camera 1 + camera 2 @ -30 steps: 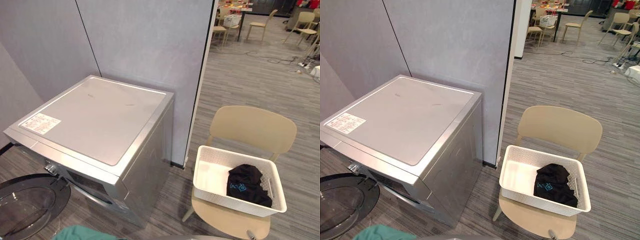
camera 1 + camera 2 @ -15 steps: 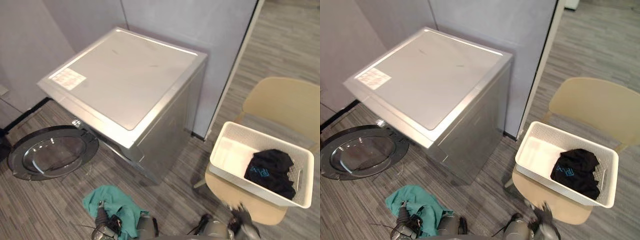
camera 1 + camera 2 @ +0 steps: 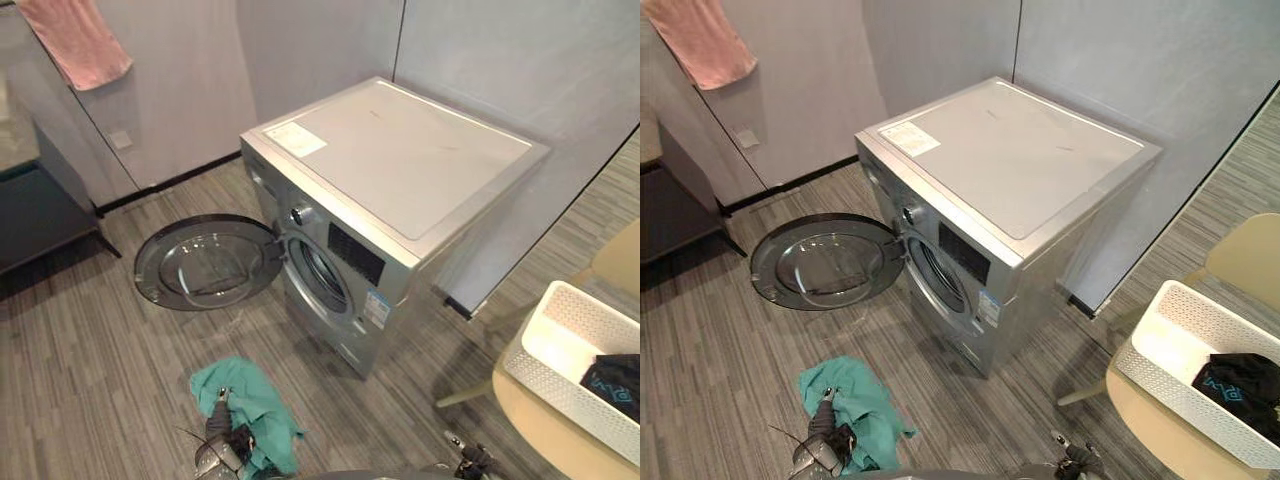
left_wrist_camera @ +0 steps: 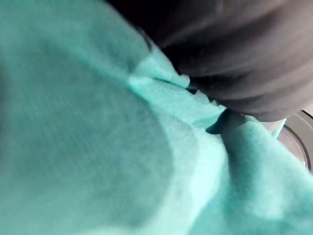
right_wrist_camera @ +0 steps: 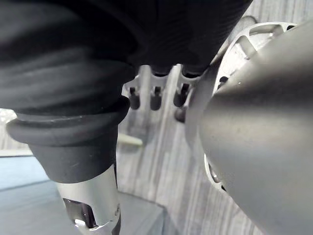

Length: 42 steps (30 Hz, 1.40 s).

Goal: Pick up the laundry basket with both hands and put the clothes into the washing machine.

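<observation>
The white laundry basket (image 3: 562, 342) rests on a beige chair (image 3: 540, 432) at the right edge, with a black garment (image 3: 615, 385) inside it. A silver washing machine (image 3: 400, 170) stands in the middle, its round door (image 3: 210, 262) swung wide open and the drum opening (image 3: 322, 278) showing. Low in front, my left hand (image 3: 215, 450) is wrapped in a teal cloth (image 3: 255, 400); that teal cloth (image 4: 98, 147) hides its fingers in the left wrist view. My right hand (image 3: 468, 462) hangs low near the chair, its fingers (image 5: 155, 98) relaxed and holding nothing.
A pink towel (image 3: 80, 40) hangs at the upper left above a dark cabinet (image 3: 35, 210). Grey partition walls stand behind the machine. Striped floor lies open between the door and my hands.
The camera has swung left: the machine's front and open door have come into view, and the basket and chair now sit at the right edge. Both hands stay low.
</observation>
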Motion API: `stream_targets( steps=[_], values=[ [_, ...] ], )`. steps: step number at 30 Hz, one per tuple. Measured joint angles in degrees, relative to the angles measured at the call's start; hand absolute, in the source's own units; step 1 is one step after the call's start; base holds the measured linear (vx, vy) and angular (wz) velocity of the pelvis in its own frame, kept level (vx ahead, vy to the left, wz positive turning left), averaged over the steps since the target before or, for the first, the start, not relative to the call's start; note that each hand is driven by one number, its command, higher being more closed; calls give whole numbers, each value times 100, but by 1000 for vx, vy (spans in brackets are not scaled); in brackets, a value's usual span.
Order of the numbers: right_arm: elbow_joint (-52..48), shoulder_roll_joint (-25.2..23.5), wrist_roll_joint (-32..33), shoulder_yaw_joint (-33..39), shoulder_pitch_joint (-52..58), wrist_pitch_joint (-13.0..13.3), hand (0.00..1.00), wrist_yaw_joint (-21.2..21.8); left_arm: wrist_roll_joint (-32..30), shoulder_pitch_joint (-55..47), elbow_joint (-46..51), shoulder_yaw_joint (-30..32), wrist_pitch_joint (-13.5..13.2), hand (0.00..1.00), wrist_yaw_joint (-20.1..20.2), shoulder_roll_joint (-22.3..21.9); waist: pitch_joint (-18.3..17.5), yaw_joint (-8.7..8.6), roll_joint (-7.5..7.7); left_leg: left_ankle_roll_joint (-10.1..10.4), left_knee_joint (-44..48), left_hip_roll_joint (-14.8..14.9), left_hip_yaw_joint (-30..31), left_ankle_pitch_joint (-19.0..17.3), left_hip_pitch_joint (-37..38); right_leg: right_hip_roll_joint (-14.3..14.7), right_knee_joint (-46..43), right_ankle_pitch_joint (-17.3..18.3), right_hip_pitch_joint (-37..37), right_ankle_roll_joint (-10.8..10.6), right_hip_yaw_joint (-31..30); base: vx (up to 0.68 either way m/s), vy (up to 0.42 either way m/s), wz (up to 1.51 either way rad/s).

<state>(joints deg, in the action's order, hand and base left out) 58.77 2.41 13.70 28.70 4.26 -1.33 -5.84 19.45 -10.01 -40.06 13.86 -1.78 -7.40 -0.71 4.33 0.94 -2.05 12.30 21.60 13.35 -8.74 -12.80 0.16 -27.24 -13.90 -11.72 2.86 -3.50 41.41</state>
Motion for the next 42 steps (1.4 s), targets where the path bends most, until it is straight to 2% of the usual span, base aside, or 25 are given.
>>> stream_targets(
  steps=[1, 3, 5, 7, 9, 10, 14, 16, 19, 21, 22, 23, 25, 26, 27, 29, 30, 32, 33, 36, 37, 38, 39, 40, 42],
  values=[
    [-18, -21, -56, 66, 18, -23, 0, 10, -15, -17, 17, 5, -3, 100, 8, 4, 42, 22, 47, -23, -159, -112, -63, -11, 138, -95, 14, -60, -23, 17, -20, -135, 150, 9],
    [-71, -65, -131, 227, 161, -34, 0, 71, -109, -190, 69, 27, 15, 100, 54, -23, 85, 33, 101, -292, -464, -246, -172, -165, 366, -215, 15, -114, -227, 16, -130, -167, 132, 26],
    [-178, -138, -233, 230, 269, -28, 0, 122, -170, -340, 212, 32, 31, 100, 100, -78, 127, 49, 79, -369, -579, -248, -120, -209, 448, -143, -31, -150, -250, 79, -591, -136, 69, 28],
    [-244, -235, -253, 242, 263, -50, 0, 137, -168, -350, 234, 59, 33, 100, 102, -85, 138, 59, 98, -415, -578, -149, 47, -246, 443, 257, -780, 804, -94, -343, -1516, -120, -9, 26],
    [-222, -439, -236, 240, 306, -148, 0, 182, -165, -339, 226, 72, 36, 100, 136, -189, 137, 52, 232, -399, -573, -164, 328, -239, 317, 1072, -1062, 2394, -49, -630, -2499, -108, -146, 28],
    [-251, -451, -163, 316, 285, -141, 0, 219, -167, -357, 214, 97, 62, 100, 146, -272, 139, 23, 226, -366, -594, -138, 414, -220, 296, 1186, -1082, 2460, -17, -653, -2587, -70, -157, 8],
    [-316, -506, -18, 311, 308, -118, 0, 228, -210, -270, 133, -7, 159, 100, 321, -338, 56, -27, 233, -643, -1197, -98, 570, 302, 325, 1616, -890, 2569, 133, -510, -2920, 13, -134, 7],
    [-340, -506, -24, 287, 436, -116, 0, 227, -212, -27, 135, -186, 157, 100, 356, -299, -51, -42, 232, -671, -1364, -108, 615, 491, 240, 1637, -779, 2465, -4, -400, -2787, 128, -82, 78],
    [-339, -550, -37, 75, 528, -131, 0, 227, -222, 207, 159, -385, 147, 100, 351, -305, -197, -26, 434, -700, -1272, -110, 716, 522, 269, 1671, -677, 2410, -358, -313, -2794, 190, -4, 75],
    [-362, -622, -58, -214, 459, -131, 0, 228, -221, 140, 331, -515, 149, 100, 342, -218, -241, -15, 437, -699, -945, -29, 633, 521, 235, 1768, -787, 2284, -432, -110, -2965, 141, 34, 17],
    [-463, -648, -96, -314, 426, -123, 0, 245, -220, 60, 533, -548, 148, 100, 341, -235, -235, -28, 442, -690, -625, 53, 628, 513, 173, 1860, -795, 2294, -461, -32, -3091, 41, 24, 11],
    [-561, -688, -85, -461, 392, -106, 0, 245, -218, -9, 856, -536, 127, 100, 334, -175, -249, -20, 479, -582, 16, 159, 679, 444, -91, 2171, -461, 2356, -580, -8, -3389, 35, -37, 15],
    [-654, -635, -77, -683, 233, -79, 0, 234, -216, -4, 1111, -509, 71, 100, 328, -149, -177, -2, 392, -439, 1569, 244, 907, 394, -862, 2240, -396, 2633, -701, -51, -3281, 31, -59, 3],
    [-752, -583, -73, -690, 158, -65, 0, 233, -217, -11, 1109, -466, 71, 100, 313, -193, -74, -3, 199, -67, 2445, 331, 1180, 629, -1230, 2310, -441, 2784, -821, -105, -3307, 4, 38, -25],
    [-854, -582, -75, -766, 138, -43, 0, 231, -216, -110, 1106, -442, 73, 100, 256, -248, -9, 25, 69, 7, 2926, 367, 1240, 994, -1389, 2312, -508, 2856, -922, -95, -3404, -11, 49, -32],
    [-938, -633, -75, -896, 160, -19, 0, 228, -215, -256, 1068, -417, 76, 100, 200, -270, -17, 21, 141, -181, 3274, 400, 1128, 1147, -1576, 2190, -390, 2869, -1003, -72, -3559, 25, 55, -30],
    [-969, -636, -75, -903, 159, -18, 0, 215, -210, -283, 1045, -453, 85, 100, 207, -270, -12, 18, 132, -495, 3178, 472, 998, 793, -1714, 2132, -328, 2865, -976, -76, -3615, 57, 43, -23],
    [-942, -632, -76, -912, 161, -20, 0, 216, -204, -296, 975, -447, 88, 100, 196, -269, -33, 24, 206, -611, 2321, 524, 1087, 497, -1757, 2029, -211, 2791, -925, -151, -3804, 123, 95, -41],
    [-855, -586, -83, -910, 147, -7, 0, 216, -192, -321, 936, -431, 86, 100, 181, -267, -44, 33, 238, -606, 1529, 577, 1379, 483, -1728, 1960, -144, 2747, -902, -223, -3917, 176, 173, -52],
    [-440, -386, -131, -692, 70, -1, 0, 209, -156, -325, 683, -478, 81, 100, 152, -266, -55, -6, 249, -584, 217, 510, 2216, 541, -1625, 1743, -44, 2657, -920, -388, -4184, 211, 386, -46],
    [-147, -234, -186, -488, 85, -3, 0, 193, -157, -273, 426, -531, 83, 100, 150, -267, -92, -7, 190, -492, -133, 386, 2487, 680, -1501, 1600, 32, 2600, -990, -512, -4266, 282, 721, -49],
    [5, -40, -241, -345, 183, -10, 0, 187, -158, -239, 227, -652, 85, 100, 151, -252, -211, -3, -59, -205, -93, 318, 2387, 732, -1490, 1528, 132, 2543, -1075, -681, -4365, 247, 637, -37],
    [99, 5, -255, -230, 199, -18, 0, 187, -161, -216, 159, -674, 85, 100, 150, -236, -252, -25, 9, 245, -5, 241, 2279, 514, -1501, 1392, 174, 2557, -1135, -798, -4378, 286, 733, -23],
    [236, -171, -252, -15, 237, -41, 0, 186, -179, -77, 33, -678, 87, 100, 136, 7, -249, -116, 342, 65, 314, -219, 2107, 294, -1586, 947, 167, 2422, -1135, -923, -4509, 208, 508, 3],
    [412, -301, -248, 137, 293, -50, 0, 217, -224, 23, -7, -708, 81, 100, 131, 227, -340, -205, 378, -130, 683, -391, 1970, 58, -1753, 824, 103, 1571, -912, -958, -4751, 166, 534, -17]
  ],
)
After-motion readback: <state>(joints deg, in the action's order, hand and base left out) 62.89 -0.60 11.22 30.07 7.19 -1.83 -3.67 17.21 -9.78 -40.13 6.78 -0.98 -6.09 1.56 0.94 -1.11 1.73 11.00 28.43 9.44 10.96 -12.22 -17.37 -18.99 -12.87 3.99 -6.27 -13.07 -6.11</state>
